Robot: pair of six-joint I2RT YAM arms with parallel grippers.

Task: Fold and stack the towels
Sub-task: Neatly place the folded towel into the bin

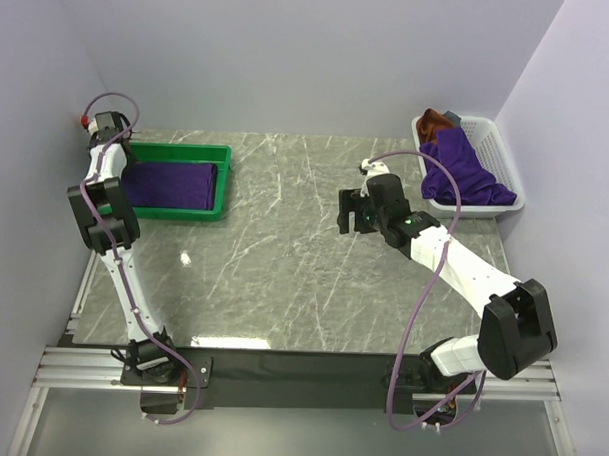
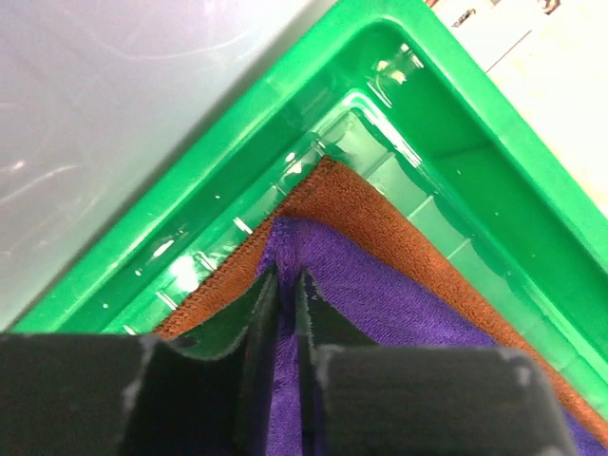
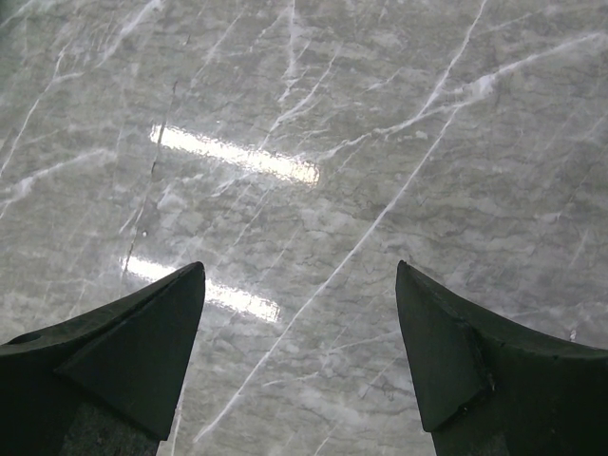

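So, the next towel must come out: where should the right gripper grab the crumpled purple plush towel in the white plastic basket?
Probably the bunched part of the purple towel at the white basket's table-side rim, from above: the cloth heaps up there, above the walls.

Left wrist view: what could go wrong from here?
The left gripper has jaws nearly closed at a corner of the purple towel; if cloth is snagged, retracting could unfold it or drag it off the rust-brown towel. That towel's edge shows beyond the purple one; a tug would worsen that.
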